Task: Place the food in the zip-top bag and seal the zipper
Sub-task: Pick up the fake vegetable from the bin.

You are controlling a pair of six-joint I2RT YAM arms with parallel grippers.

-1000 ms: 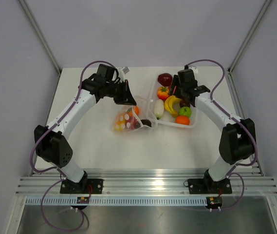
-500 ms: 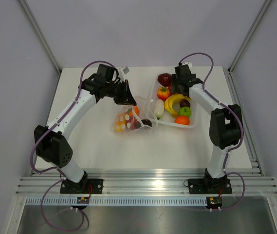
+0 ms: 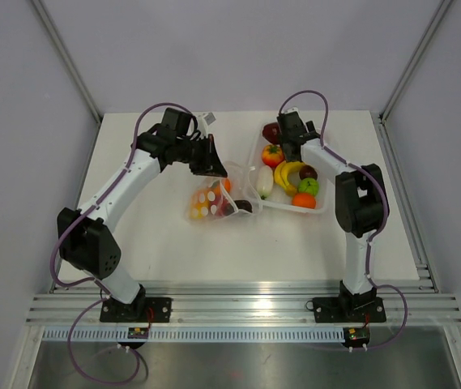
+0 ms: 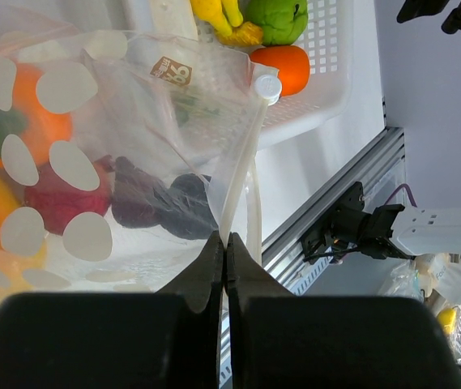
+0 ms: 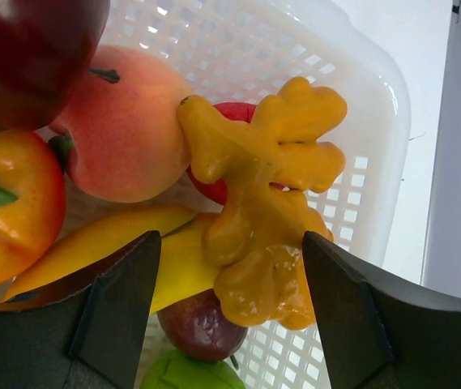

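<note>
The zip-top bag point(image 3: 214, 201), clear with white blotches, lies left of the tray and holds orange, red, yellow and dark purple food point(image 4: 145, 198). My left gripper point(image 3: 214, 166) is shut on the zipper strip point(image 4: 238, 174) at the bag's mouth edge, and the left wrist view shows it point(image 4: 226, 243) lifting that edge. My right gripper point(image 3: 289, 147) hangs open over the tray's far right part. In the right wrist view it point(image 5: 230, 304) straddles a knobbly yellow piece point(image 5: 262, 211) without touching it. Around that piece lie a peach point(image 5: 121, 130), bananas point(image 5: 133, 243) and a purple fruit point(image 5: 202, 324).
The white mesh tray point(image 3: 325, 203) stands right of the bag with a dark red apple point(image 3: 271, 130), an orange-red fruit point(image 3: 271, 154), a white piece point(image 3: 263, 180), a green fruit point(image 3: 309, 185) and an orange point(image 3: 303, 199). The metal rail point(image 3: 238, 304) runs along the near edge.
My right gripper has turned and come down over the tray's far right part. My left gripper has kept its hold on the bag edge.
</note>
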